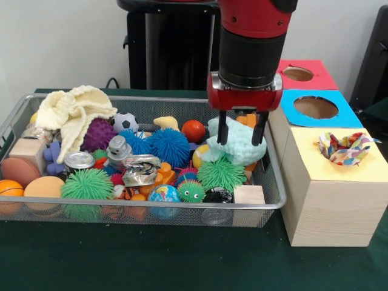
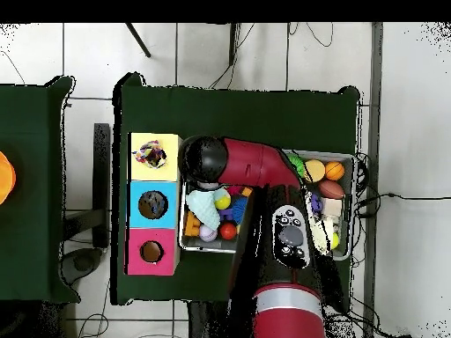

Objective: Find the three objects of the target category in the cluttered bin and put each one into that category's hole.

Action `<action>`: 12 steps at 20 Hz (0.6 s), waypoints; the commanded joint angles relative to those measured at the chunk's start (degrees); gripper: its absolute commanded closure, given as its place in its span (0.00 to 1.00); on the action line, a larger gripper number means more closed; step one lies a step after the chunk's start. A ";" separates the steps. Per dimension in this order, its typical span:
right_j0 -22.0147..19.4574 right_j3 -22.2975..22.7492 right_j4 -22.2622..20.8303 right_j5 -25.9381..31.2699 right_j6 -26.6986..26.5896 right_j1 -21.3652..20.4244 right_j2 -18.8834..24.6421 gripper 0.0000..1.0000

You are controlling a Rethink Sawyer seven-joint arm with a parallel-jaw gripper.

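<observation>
The wire mesh bin (image 1: 267,206) is full of toys. My gripper (image 1: 241,131) hangs low over its right end, open, with its fingers (image 1: 222,130) above and in front of a pale mint fluffy cloth (image 1: 239,148). That cloth also shows in the overhead view (image 2: 203,204). A white cloth with coloured polka dots (image 1: 345,148) lies bunched in the hole of the yellow-topped box (image 1: 303,154), hiding the hole; it also shows in the overhead view (image 2: 150,157). A cream knitted cloth (image 1: 73,112) lies at the bin's far left corner.
The blue-topped box (image 1: 315,108) and the red-topped box (image 1: 300,74) stand behind the yellow one. The bin holds spiky balls in green (image 1: 88,183), blue (image 1: 168,147) and purple (image 1: 98,134), a wooden block (image 1: 249,195), cans and small balls.
</observation>
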 commanded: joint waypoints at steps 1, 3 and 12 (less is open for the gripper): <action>-2.69 4.38 -3.15 -4.70 -0.30 2.28 5.38 0.00; -3.22 5.44 -3.30 -4.94 -0.39 1.71 5.65 0.00; -4.93 6.30 -4.41 -3.82 -1.06 0.16 6.36 0.00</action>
